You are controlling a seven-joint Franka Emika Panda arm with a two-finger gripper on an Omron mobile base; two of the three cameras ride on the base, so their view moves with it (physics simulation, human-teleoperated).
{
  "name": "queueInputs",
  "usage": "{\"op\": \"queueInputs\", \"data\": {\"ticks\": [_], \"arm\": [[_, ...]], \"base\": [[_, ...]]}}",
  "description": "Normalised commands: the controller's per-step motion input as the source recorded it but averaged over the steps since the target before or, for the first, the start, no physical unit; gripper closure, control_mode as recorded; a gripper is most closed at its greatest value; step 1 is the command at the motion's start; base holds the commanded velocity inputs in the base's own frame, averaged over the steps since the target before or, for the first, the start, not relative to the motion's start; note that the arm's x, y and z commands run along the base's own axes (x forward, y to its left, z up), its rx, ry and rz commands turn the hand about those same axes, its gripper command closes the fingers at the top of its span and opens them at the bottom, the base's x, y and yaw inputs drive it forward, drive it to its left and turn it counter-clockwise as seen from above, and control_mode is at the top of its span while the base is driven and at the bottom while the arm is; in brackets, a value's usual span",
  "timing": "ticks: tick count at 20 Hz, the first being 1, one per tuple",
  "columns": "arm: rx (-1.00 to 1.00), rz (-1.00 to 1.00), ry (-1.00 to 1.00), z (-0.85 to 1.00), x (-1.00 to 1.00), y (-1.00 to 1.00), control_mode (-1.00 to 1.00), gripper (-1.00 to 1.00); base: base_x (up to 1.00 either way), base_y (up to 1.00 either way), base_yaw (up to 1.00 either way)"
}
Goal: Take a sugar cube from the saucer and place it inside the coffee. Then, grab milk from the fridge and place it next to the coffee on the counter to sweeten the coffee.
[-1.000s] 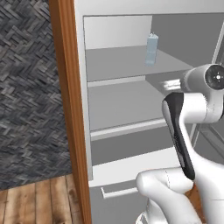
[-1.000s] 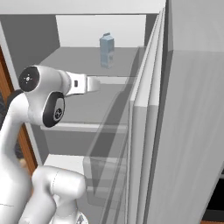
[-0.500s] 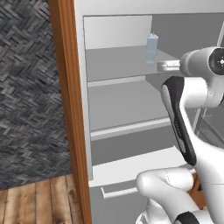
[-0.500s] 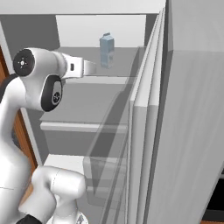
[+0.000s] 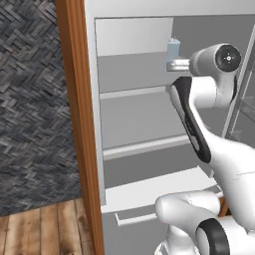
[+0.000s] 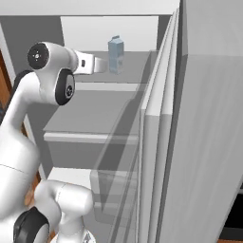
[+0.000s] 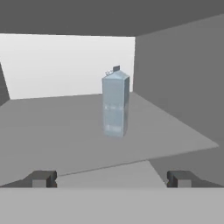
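— Starting from the left: what stands there?

— In the left base view a wood panel [image 5: 74, 124] runs up the side of the open fridge [image 5: 134, 124], with a dark woven wall [image 5: 30, 99] and a wooden floor [image 5: 40, 229] beyond it. Inside the fridge, grey shelves step down to a pale drawer at the bottom.

— And the gripper?

— The gripper [image 7: 111, 178] is level with the upper shelf [image 7: 65, 127] and points into that compartment. In the hand view its two dark fingertips [image 7: 41, 178] stand wide apart with nothing between them — spread, holding nothing.

— Where is the milk?

— The milk [image 7: 115, 104] stands upright on the upper shelf, straight ahead of the gripper and apart from it, roughly centred between the two tips. Behind it is the pale back wall; the grey side wall rises to the gripper's right. In the right base view the milk [image 6: 116, 54] sits just past the end of the hand.

— Further right?

— The fridge door [image 6: 199, 133] stands open, its clear bins seen edge-on.
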Motion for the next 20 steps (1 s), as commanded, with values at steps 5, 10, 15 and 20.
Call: {"op": "queueInputs", "data": {"ticks": [5,10,15,20], "arm": [[0.07,-0.02,0.06,0.06,0.48,0.00,-1.00,-1.00],[0.02,-0.08,0.04,0.00,0.45,0.00,-1.00,-1.00],[0.00,-0.05,0.00,-0.01,0.44,-0.02,-1.00,-1.00],[0.00,-0.03,0.00,-0.03,0.48,-0.05,-1.00,-1.00]], "base": [[0.00,0.00,0.00],[0.00,0.00,0.00],[0.00,0.00,0.00],[0.00,0.00,0.00]]}}
